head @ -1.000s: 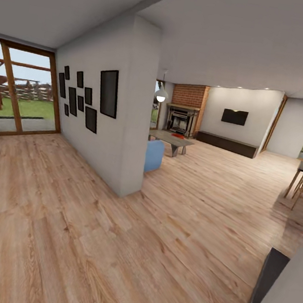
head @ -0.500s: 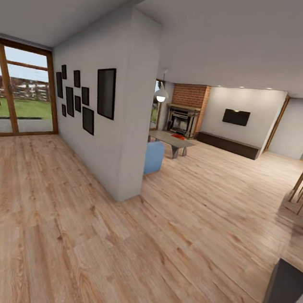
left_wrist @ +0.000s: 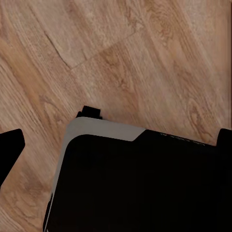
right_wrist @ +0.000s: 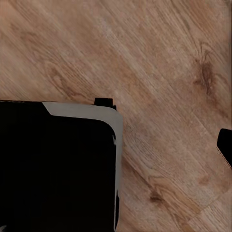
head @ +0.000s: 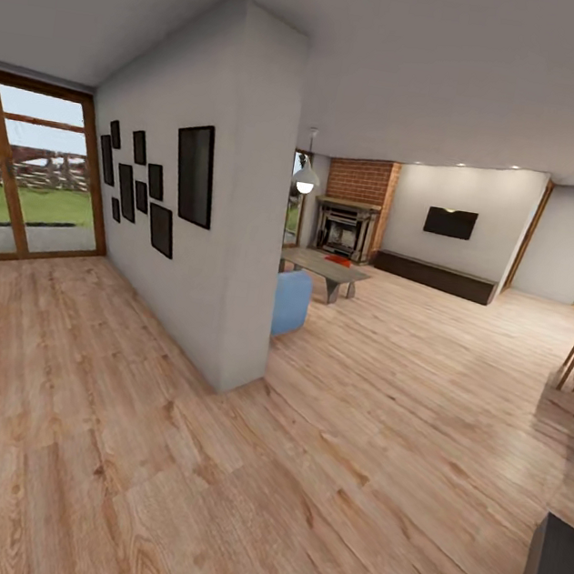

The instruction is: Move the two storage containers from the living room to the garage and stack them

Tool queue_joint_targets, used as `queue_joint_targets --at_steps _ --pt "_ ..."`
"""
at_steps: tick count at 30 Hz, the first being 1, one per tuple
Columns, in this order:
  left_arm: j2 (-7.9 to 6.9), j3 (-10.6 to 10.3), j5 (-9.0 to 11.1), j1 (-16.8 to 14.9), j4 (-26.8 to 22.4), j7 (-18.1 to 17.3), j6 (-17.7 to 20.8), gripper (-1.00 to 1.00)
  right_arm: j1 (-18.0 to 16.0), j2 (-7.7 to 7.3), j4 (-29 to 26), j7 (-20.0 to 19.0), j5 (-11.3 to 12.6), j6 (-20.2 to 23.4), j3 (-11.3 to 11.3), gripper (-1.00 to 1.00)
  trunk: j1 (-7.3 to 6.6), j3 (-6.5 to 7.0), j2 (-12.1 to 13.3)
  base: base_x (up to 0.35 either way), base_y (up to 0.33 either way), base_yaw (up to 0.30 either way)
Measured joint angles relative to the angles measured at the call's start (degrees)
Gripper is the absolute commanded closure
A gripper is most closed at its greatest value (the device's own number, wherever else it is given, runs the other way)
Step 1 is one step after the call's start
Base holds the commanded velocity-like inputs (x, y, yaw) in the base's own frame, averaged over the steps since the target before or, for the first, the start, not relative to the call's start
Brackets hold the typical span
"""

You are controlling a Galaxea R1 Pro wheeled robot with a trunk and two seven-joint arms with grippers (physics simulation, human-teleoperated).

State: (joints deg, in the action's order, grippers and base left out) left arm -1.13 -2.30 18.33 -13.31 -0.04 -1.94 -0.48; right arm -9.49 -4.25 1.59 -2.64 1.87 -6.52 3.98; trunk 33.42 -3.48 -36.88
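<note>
both jaws sit too far out of frame to tell whether they are released or clenched; the wrist views look down on wood floor (left_wrist: pixel 145 53). largest first: dividing wall (head: pixel 232 224) at 11 o'clock, coffee table (head: pixel 325 266) at 12, an orange-red speck, probably 1 container (head: pixel 337 259), on it. approach step, i judge: drive to 12 next.

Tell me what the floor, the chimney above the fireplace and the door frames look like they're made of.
Floor: light wood planks, matte, with visible grain and knots. Chimney: red brick, by its mortar-line pattern. Door frames: seemingly mid-brown wood around glass; too far to see grain.
</note>
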Motion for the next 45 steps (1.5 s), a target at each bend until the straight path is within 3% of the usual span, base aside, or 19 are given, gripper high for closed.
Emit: queue_joint_targets --at_steps 14,45 --pt "-0.01 0.0 0.0 -0.01 0.01 0.02 0.0 -1.0 0.0 0.24 0.0 -0.05 -0.09 -0.03 0.18 -1.0 0.0 0.01 0.0 0.322 0.0 -0.024" --pt "-0.07 0.0 0.08 -0.01 0.02 0.03 0.0 -1.0 0.01 0.49 0.0 -0.11 -0.49 -0.02 0.34 -1.0 0.0 0.88 0.0 0.322 0.0 -0.228"
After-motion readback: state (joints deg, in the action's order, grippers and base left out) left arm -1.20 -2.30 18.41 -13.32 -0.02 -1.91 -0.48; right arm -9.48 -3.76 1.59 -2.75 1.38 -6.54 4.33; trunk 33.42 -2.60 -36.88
